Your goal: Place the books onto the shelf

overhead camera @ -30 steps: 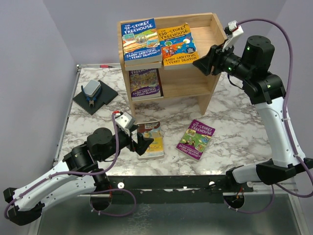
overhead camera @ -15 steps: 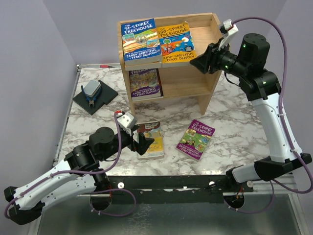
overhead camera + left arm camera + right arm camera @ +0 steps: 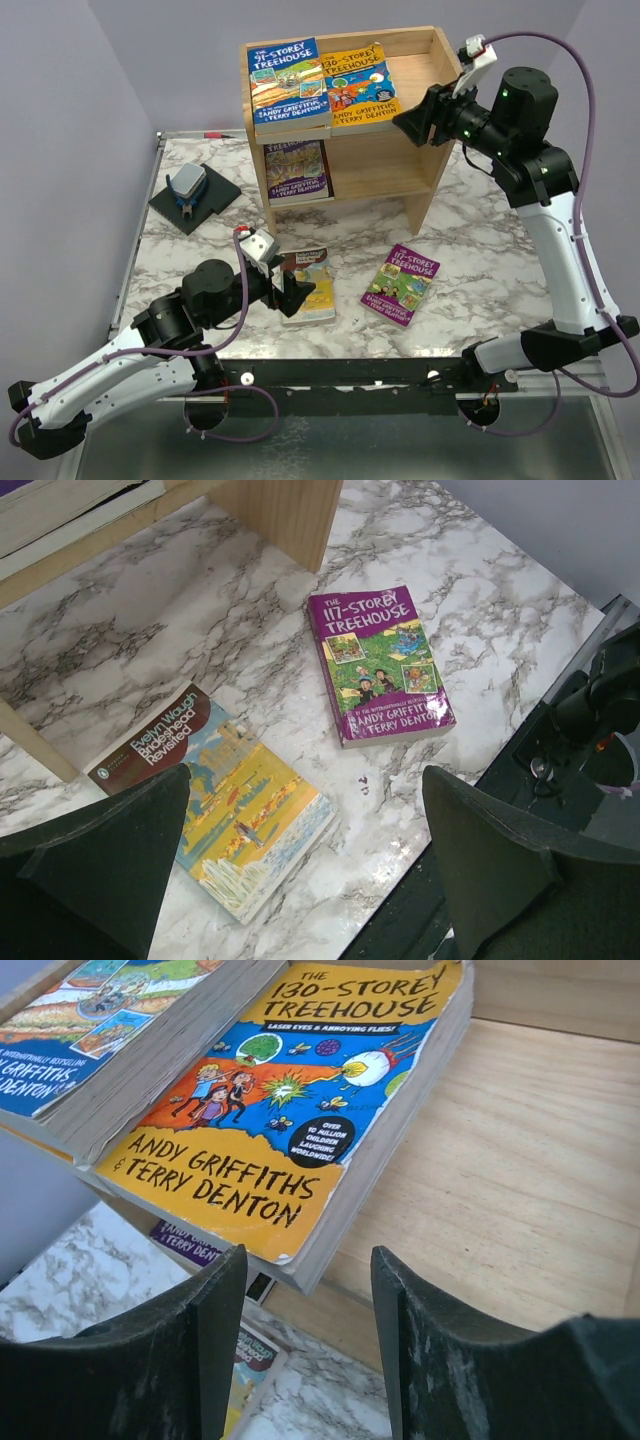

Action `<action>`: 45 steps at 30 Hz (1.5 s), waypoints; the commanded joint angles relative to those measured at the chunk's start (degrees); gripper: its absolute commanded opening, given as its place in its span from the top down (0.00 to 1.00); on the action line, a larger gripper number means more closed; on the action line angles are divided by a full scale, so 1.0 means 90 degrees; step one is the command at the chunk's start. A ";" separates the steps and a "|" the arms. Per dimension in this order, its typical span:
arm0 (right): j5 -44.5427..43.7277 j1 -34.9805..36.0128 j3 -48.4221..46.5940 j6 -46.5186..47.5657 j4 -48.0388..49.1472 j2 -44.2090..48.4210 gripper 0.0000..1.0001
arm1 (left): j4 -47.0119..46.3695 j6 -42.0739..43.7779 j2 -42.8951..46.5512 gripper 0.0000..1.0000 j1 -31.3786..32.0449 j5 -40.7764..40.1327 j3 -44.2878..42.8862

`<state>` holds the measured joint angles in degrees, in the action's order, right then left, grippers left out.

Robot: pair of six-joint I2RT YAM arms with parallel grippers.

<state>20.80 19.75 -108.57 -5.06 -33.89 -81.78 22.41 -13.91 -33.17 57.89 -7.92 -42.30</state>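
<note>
The wooden shelf (image 3: 400,150) stands at the back of the marble table. On its top tier lie a blue book (image 3: 288,85) and an orange book (image 3: 360,88) side by side; another book (image 3: 298,170) rests on the lower tier. A purple book (image 3: 401,283) lies flat on the table. My right gripper (image 3: 405,118) hovers open just off the orange book's (image 3: 300,1090) near right corner, with nothing between its fingers. Well above the table, my left gripper (image 3: 297,293) stands wide open and empty, with the purple book (image 3: 380,665) ahead of it.
A "Brideshead Revisited" paperback (image 3: 230,800) lies under the left gripper. A black pad with a blue-grey tool (image 3: 192,195) sits at the left. The bare right half of the shelf top (image 3: 520,1160) is beside the orange book. The table's front rail (image 3: 350,385) runs in front of the purple book.
The orange book has slid slightly further back onto the shelf top. My right gripper narrowed, then widened again and drew back a little. The left arm has barely moved.
</note>
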 commanded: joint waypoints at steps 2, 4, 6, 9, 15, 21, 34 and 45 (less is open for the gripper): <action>-0.0899 -0.0026 -0.0057 -0.0203 0.0199 0.0409 0.42 | -0.0012 0.0071 0.0010 0.01 0.0024 0.0126 0.0061; -0.1009 -0.0026 0.0013 -0.0299 0.0236 0.0512 0.42 | -0.0012 0.0067 0.0018 0.01 0.0023 0.0074 0.0067; -0.0930 -0.0026 0.0156 -0.0385 0.0275 0.0655 0.42 | -0.0016 0.0054 0.0030 0.01 0.0023 0.0043 0.0071; -0.0913 -0.0029 0.0486 -0.0564 0.0135 0.0952 0.41 | -0.0014 0.0034 -0.0009 0.01 0.0023 -0.0015 0.0065; -0.1449 -0.0026 0.1786 -0.1048 -0.0351 0.2041 0.36 | -0.0034 -0.0038 -0.0176 0.01 0.0023 0.0031 0.0055; -0.2449 -0.0028 0.4148 -0.2068 -0.0503 0.3549 0.29 | -0.0195 -0.0280 -0.0759 0.01 0.0024 0.0278 -0.0055; -0.3132 -0.0026 0.7667 -0.4899 -0.0903 0.4705 0.24 | -0.1249 -0.1261 -0.3182 0.01 0.0033 0.0336 -0.0472; -0.3318 -0.0026 0.8750 -0.5781 -0.0479 0.4523 0.22 | -0.2153 -0.1910 -0.5978 0.01 0.0034 0.0209 -0.1267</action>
<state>-6.66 19.75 -32.45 -52.40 -40.07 -40.56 8.01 -28.36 -81.45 57.89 -5.19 -49.89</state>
